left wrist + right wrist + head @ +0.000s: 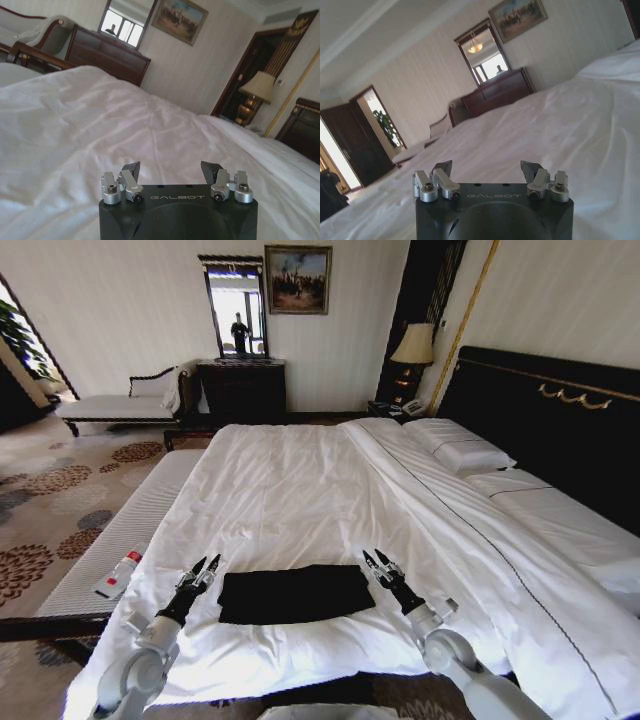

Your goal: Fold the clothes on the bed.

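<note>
The black clothes point(296, 593) lie folded into a flat rectangle on the white bed point(300, 490), near its foot edge. My left gripper point(205, 567) hovers open just left of the folded piece, holding nothing. On the other side, my right gripper point(377, 561) stands open close to the right end of the black rectangle, also bare. In the left wrist view the left gripper point(170, 169) has its fingers spread over white sheet. The right wrist view has the right gripper point(486, 168) equally spread above the sheet.
A narrow white ribbed bench point(110, 550) runs along the bed's left side with a small white and red bottle point(118, 574) on it. Pillows point(460, 452) and the dark headboard point(560, 420) are at the right. A dresser with mirror point(240, 385) stands at the far wall.
</note>
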Controlling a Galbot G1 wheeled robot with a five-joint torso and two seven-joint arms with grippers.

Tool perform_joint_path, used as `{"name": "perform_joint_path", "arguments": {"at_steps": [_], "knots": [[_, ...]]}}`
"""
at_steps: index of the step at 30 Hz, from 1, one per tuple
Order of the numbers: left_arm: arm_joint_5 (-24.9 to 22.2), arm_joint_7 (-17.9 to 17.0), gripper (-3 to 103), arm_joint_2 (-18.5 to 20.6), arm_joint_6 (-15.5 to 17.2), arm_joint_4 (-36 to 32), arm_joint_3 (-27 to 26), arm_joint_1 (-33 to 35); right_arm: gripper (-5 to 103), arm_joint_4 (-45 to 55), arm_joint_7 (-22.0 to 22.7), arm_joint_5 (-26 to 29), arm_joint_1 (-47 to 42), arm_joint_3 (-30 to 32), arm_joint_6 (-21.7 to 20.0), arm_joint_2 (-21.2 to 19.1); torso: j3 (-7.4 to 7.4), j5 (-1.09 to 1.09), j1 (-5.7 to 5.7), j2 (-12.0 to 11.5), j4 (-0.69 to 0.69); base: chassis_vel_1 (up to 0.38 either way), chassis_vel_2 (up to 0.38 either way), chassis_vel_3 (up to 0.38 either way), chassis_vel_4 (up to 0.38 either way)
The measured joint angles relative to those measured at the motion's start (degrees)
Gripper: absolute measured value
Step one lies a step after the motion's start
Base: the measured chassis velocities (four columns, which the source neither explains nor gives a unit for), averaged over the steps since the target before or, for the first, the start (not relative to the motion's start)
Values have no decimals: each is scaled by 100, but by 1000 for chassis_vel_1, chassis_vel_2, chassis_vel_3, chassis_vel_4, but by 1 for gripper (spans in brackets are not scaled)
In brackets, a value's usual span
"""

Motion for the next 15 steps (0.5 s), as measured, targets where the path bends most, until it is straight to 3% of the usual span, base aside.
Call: {"name": "perform_joint_path", "arguments": {"at_steps": [2, 3, 6, 11, 15], "knots": [[477, -60, 80, -104, 13, 254, 311, -50, 83, -172, 509, -369, 93, -231, -419, 18, 0, -1, 0, 0, 0, 0, 0, 0, 0], [477, -60, 80, -104, 13, 254, 311, -50, 83, -172, 509, -369, 93, -231, -419, 18, 0, -1, 0, 0, 0, 0, 0, 0, 0], [1226, -105, 96, -211, 13, 573, 537, 110, 97, -279, 818, -878, -34, -363, -904, -80, -1, -1, -1, 0, 0, 0, 0, 0, 0], [1670, -217, 100, -258, 29, 799, 533, 429, 100, -225, 1017, -1287, -352, -360, -1241, -295, -2, 0, -2, 0, 0, 0, 0, 0, 0], [1767, -228, 100, -315, 22, 692, 495, 690, 100, -136, 1258, -1533, -554, -318, -1347, -469, -2, 1, -2, 1, 3, 0, 0, 0, 0]]}}
